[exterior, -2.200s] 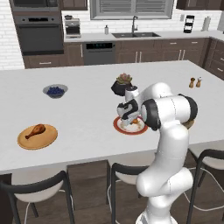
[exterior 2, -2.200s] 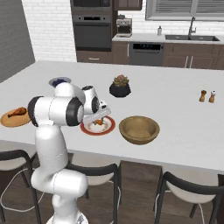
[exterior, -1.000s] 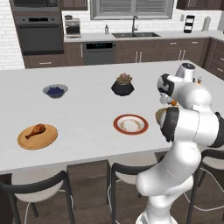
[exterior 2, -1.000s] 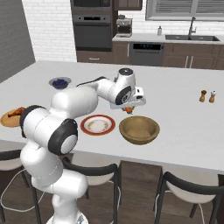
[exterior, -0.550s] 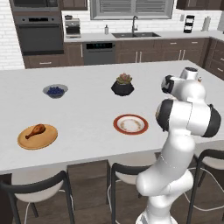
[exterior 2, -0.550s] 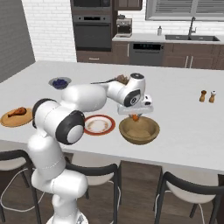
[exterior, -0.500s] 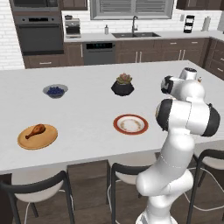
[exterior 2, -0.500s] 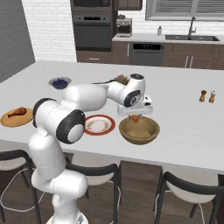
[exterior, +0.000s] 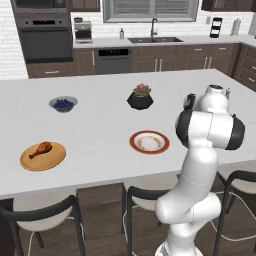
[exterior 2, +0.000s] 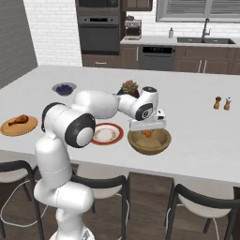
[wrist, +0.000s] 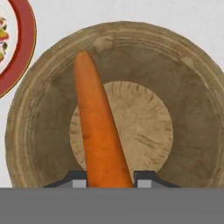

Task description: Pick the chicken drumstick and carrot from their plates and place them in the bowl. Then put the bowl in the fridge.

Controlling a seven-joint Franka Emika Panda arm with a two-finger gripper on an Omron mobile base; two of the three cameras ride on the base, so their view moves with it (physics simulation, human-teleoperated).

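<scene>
My gripper (exterior 2: 148, 131) hangs just above the wooden bowl (exterior 2: 161, 142), shut on the orange carrot (wrist: 98, 131). In the hand view the carrot runs from between the two fingertips (wrist: 78, 180) out over the bowl (wrist: 183, 118). In the right base view the carrot (exterior 2: 148, 133) shows as a small orange tip under the hand. The red-rimmed plate (exterior 2: 107, 133) lies just left of the bowl, with no carrot on it. The chicken drumstick (exterior: 40, 149) rests on the wooden plate (exterior: 43, 156) at the counter's near left. The fridge is out of view.
A black pot with a succulent (exterior: 140, 97) and a small bowl of blueberries (exterior: 63, 104) stand further back on the island. Salt and pepper shakers (exterior 2: 222, 103) are at the right. Stools (exterior 2: 98, 185) line the island's near edge.
The arm has swung right from over the red-rimmed plate to over the bowl, carrying the carrot, and has lowered it toward the bowl.
</scene>
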